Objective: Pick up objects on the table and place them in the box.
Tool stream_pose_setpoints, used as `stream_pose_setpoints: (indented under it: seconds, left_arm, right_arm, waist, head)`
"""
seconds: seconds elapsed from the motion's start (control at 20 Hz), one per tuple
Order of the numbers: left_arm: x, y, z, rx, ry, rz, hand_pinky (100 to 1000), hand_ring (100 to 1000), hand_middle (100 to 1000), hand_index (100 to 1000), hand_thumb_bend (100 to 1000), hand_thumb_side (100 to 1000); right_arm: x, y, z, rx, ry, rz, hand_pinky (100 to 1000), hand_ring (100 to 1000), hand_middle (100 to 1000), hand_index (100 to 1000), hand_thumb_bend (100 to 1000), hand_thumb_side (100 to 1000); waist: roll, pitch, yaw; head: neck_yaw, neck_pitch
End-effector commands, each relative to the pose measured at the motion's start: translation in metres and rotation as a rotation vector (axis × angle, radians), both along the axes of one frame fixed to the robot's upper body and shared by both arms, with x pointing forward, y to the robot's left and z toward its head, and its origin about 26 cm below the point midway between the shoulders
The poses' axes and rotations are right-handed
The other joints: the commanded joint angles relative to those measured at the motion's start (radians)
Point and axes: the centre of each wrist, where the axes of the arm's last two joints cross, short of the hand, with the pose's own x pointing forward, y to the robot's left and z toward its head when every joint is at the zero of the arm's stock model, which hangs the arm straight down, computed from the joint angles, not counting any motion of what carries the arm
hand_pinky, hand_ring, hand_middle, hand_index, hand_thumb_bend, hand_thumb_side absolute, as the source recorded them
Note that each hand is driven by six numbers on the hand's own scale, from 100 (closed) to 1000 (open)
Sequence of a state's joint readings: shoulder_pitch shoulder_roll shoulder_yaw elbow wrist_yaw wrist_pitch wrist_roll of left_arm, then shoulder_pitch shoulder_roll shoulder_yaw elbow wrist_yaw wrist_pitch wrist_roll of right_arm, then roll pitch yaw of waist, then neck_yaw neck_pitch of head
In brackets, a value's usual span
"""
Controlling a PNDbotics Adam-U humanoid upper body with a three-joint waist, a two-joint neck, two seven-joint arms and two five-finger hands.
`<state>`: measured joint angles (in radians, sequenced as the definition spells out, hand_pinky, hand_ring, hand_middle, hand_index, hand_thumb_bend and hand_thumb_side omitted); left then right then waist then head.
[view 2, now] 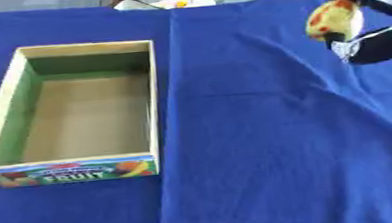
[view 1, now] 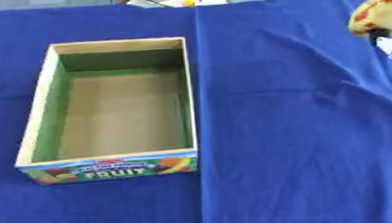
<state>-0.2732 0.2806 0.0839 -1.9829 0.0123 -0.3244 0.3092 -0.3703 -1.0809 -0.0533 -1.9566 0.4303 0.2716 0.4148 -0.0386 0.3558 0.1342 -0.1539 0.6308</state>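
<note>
A wooden box (view 1: pixel 34 123) with green inner walls and a "FRUIT" label on its front stands open and empty on the left of the blue cloth. At the far right, my right hand (view 2: pixel 378 39) is curled around a yellow fruit with red patches (view 2: pixel 332 18) and holds it above the cloth, well to the right of the box. The black and silver hand grips the fruit at its top and bottom. My left hand shows in neither view.
The blue cloth (view 1: pixel 298 140) covers the whole table, with a fold line running down its middle and creases at the right. Some papers and a small yellow thing (view 1: pixel 189 2) lie beyond the table's far edge.
</note>
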Motion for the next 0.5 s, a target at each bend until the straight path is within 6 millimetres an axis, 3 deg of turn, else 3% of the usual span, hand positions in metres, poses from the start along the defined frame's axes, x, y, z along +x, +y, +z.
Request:
stream_pose_setpoints:
  seconds: [0.05,0.5]
  left_arm:
    - [-0.002,0.000,0.008,0.020,-0.024,-0.011,621,833,858,898,100,1000]
    - [-0.002,-0.002,0.007,0.019,-0.020,-0.027,622,833,858,898,100,1000]
  right_arm:
    - [-0.008,0.014,0.023,-0.073,-0.061,0.042,815,769,682,684,100,205]
    - [-0.002,0.060,0.053,-0.077,-0.139,0.236,805,754,659,669,100,206]
  waist:
    - [0.000,-0.026,0.005]
    - [-0.002,-0.036,0.025]
  head:
    - [-0.008,-0.001]
    - [-0.020,0.003]
